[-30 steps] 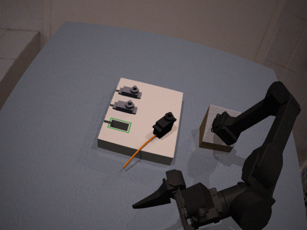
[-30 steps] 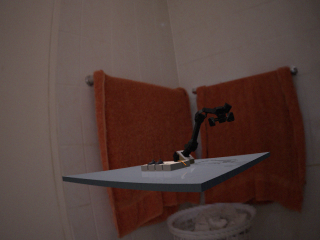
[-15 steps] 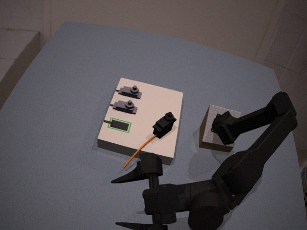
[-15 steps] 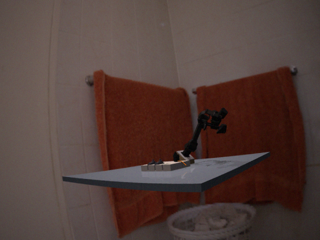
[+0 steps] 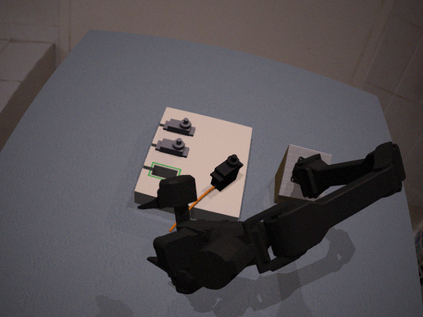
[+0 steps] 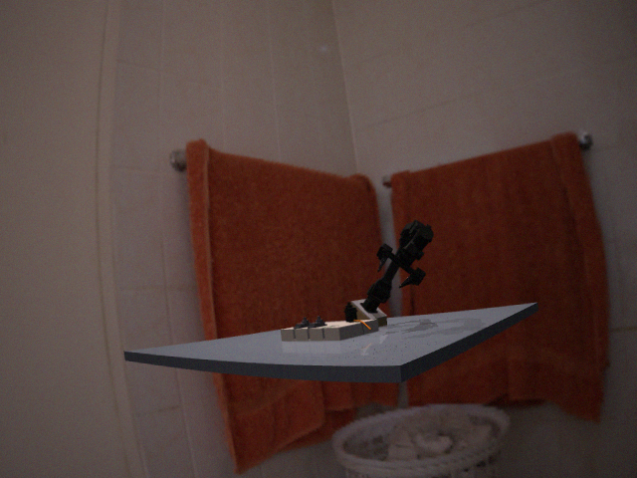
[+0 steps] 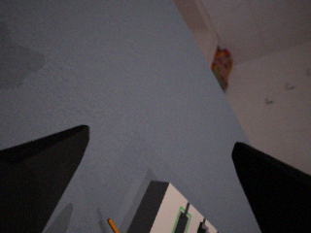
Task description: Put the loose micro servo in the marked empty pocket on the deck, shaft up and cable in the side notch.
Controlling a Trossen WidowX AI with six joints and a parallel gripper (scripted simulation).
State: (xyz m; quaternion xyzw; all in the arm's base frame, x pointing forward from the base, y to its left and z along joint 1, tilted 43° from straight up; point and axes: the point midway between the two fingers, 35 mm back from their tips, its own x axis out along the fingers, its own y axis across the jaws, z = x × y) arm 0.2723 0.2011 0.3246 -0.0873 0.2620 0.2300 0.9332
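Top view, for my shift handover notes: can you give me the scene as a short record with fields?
loose servo: upright on the deck, shaft up, outside any pocket
cable: orange, trailing off the deck's near edge
marked pocket: green-outlined, holds no servo, partly hidden by the hand
other pockets: two seated servos
deck: pale block on the blue table
hand: open, holding nothing, raised above the deck's near edge
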